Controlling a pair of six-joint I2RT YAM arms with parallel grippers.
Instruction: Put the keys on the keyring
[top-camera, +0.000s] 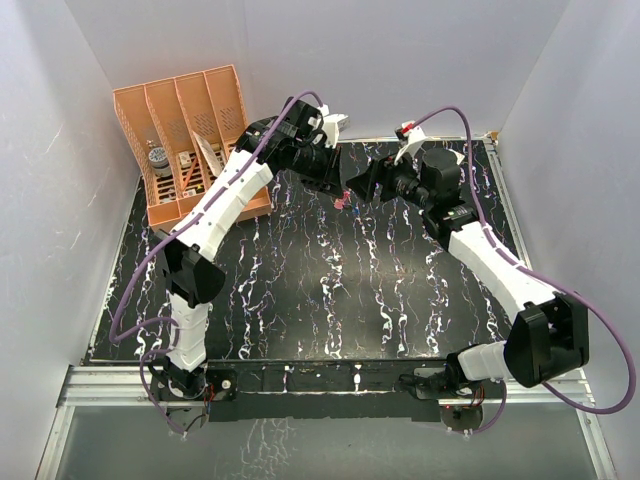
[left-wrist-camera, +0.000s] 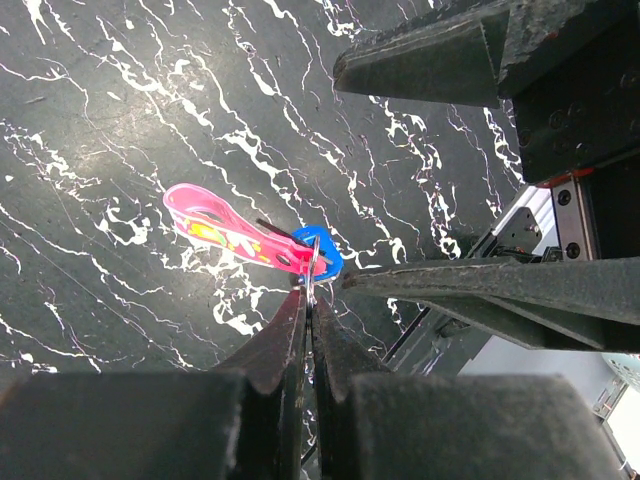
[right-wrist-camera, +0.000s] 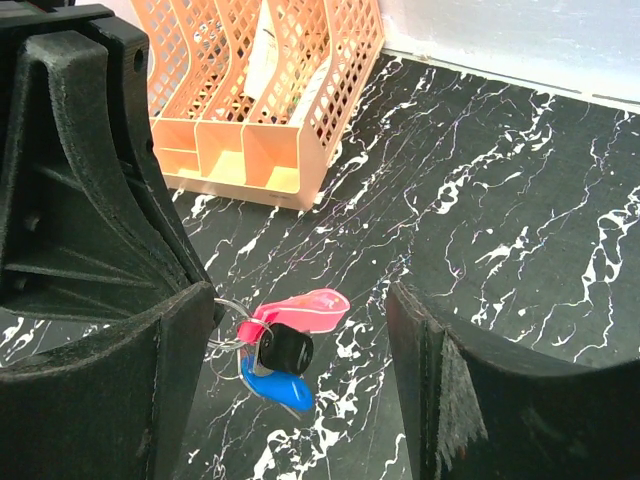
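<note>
Nearest, at front edge of black marbled table (top-camera: 300, 300): both arm bases, side by side, w/ purple cables (top-camera: 128, 300) looping off them.

Farther in: L arm (top-camera: 225, 200) slanting up-right, R arm (top-camera: 490, 260) slanting up-left. Meet tip to tip over far-middle of table.

L gripper (left-wrist-camera: 308, 305): clenched, fingertips tight together. Pinches thin metal ring (left-wrist-camera: 314, 272) at end of keyring (left-wrist-camera: 235, 232). Holds it apparently clear of tabletop, w/ pink strap poking out sideways from the pinch, yellow marks along it.

R gripper (right-wrist-camera: 300, 295): released, jaws wide apart, nothing gripped. Straddles the bunch, one finger each side. Sits w/ its L-side finger (right-wrist-camera: 130, 400) just beside the ring; touching or not, can't tell.

Keys, per R wrist view: bunched right at the ring, under the strap. Black key (right-wrist-camera: 285, 348) just below strap, blue key (right-wrist-camera: 275, 388) lowest, touching or overlapping black one. Threaded on ring or only hanging against it, can't tell. Per L wrist view: blue head showing, behind strap's ring end, plus thin dark key blade sticking out beside strap.

Farthest: orange slotted organizer (top-camera: 190, 140) at far-left of table, partly behind L arm, well apart from the bunch. Holds a few small items in its slots, too small to ID. Beyond and to both sides: plain white walls (top-camera: 400, 60).
</note>
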